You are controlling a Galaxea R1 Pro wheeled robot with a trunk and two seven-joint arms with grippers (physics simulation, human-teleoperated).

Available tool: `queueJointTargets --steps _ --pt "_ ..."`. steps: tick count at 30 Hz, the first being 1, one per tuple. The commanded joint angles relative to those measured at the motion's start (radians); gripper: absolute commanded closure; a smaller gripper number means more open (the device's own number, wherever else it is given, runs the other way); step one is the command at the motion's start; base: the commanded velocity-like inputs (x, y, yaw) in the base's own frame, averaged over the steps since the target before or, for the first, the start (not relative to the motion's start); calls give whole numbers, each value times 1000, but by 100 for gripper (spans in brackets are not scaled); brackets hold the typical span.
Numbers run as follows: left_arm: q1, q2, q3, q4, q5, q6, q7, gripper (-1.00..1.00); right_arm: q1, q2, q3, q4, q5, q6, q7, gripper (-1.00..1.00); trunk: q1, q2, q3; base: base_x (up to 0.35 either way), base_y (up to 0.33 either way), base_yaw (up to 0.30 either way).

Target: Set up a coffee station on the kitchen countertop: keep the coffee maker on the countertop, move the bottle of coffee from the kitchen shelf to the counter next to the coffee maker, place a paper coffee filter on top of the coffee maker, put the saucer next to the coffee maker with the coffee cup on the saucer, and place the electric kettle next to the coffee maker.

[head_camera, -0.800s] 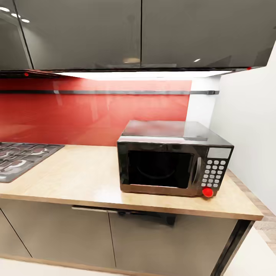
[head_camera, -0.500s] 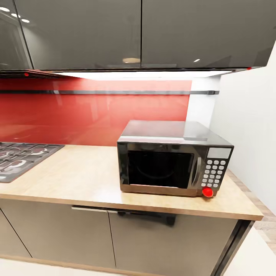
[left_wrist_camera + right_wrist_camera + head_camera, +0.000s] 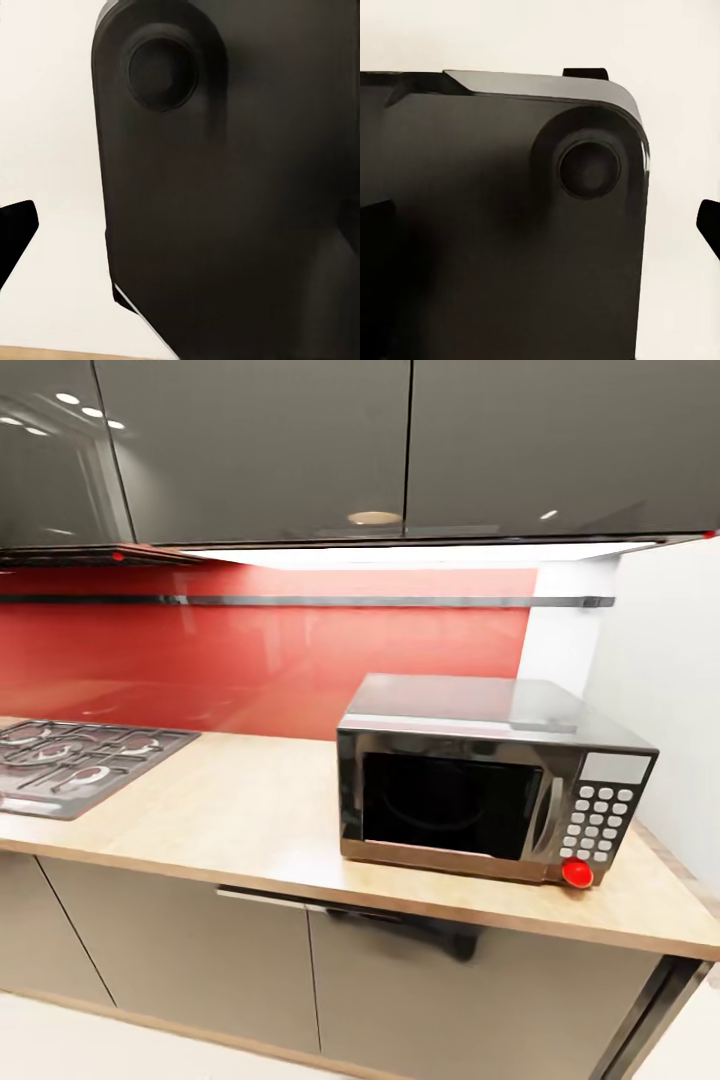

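Observation:
The kitchen countertop [image 3: 230, 810] is a light beige wood-grain slab on glossy grey cabinets [image 3: 190, 960], running across the head view. The coffee maker, bottle of coffee, paper coffee filter, saucer, coffee cup, electric kettle and kitchen shelf are out of view. In the left wrist view my left gripper [image 3: 180, 240] faces a dark rounded part of my own body, with one black fingertip [image 3: 15, 232] at the frame's edge. My right gripper [image 3: 540, 240] likewise faces a dark body part, its fingertip [image 3: 709, 225] far out at the edge. Both look open and hold nothing.
A black microwave [image 3: 490, 780] with a red knob stands on the counter's right end, near a white wall [image 3: 670, 690]. A gas hob [image 3: 70, 760] is set into the counter at the left. A red backsplash [image 3: 260, 650] and dark upper cabinets [image 3: 300, 450] lie behind and above.
The whole head picture has shifted to the right and slightly down, so the camera has moved. The microwave and hob keep their places on the counter.

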Motion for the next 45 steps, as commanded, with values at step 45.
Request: queueJointTargets --steps 45 --pt "-1 8 38 -27 4 2 11 -100 -2 2 71 1 0 -23 0 -100 -150 273 91 0 0 276"
